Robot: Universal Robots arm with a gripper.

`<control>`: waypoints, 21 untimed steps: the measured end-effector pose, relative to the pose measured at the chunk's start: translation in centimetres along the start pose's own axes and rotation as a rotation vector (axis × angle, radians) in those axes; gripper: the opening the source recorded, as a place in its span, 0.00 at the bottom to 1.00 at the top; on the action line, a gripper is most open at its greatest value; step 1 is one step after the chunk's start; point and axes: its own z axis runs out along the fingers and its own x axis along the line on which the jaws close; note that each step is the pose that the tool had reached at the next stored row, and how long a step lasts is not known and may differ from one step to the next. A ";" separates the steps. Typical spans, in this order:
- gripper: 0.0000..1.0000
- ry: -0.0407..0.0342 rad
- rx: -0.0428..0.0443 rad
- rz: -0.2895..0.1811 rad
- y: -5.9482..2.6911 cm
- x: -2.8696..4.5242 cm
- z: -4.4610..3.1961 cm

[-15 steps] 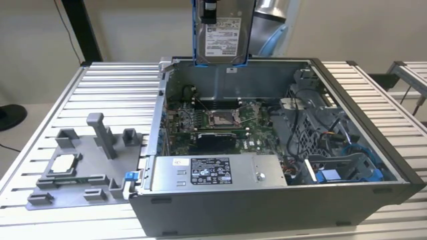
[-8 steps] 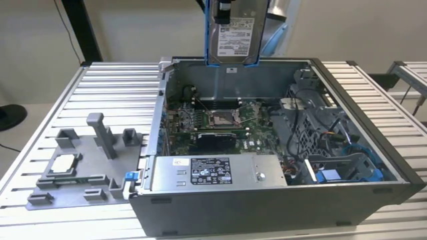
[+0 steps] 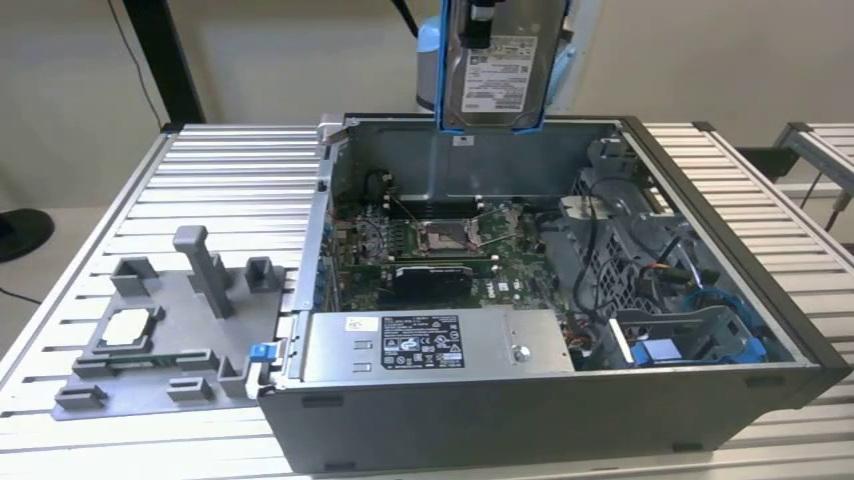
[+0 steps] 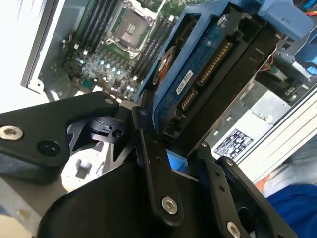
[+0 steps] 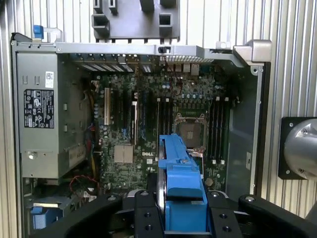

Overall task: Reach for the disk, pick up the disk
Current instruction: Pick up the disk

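One disk, silver-grey, white barcode label, blue frame, upright, clamped in hand above open computer case.

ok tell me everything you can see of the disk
The disk is a flat silver-grey metal drive with a white barcode label on its face and a bright blue plastic frame round its edges. In the second wrist view, its other face shows a blue circuit board and a row of connector pins. It hangs upright above the open computer case, gripped edge-on by the hand, and touches nothing else that I can see.
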 end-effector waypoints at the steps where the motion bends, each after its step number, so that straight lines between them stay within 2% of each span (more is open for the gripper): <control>1: 0.00 0.0000 0.0000 0.000 -0.31 0.00 0.00; 16: 0.00 0.0000 0.0000 0.000 -4.74 -0.01 0.04; 21: 0.00 0.0000 0.0000 0.000 -6.49 -0.01 0.06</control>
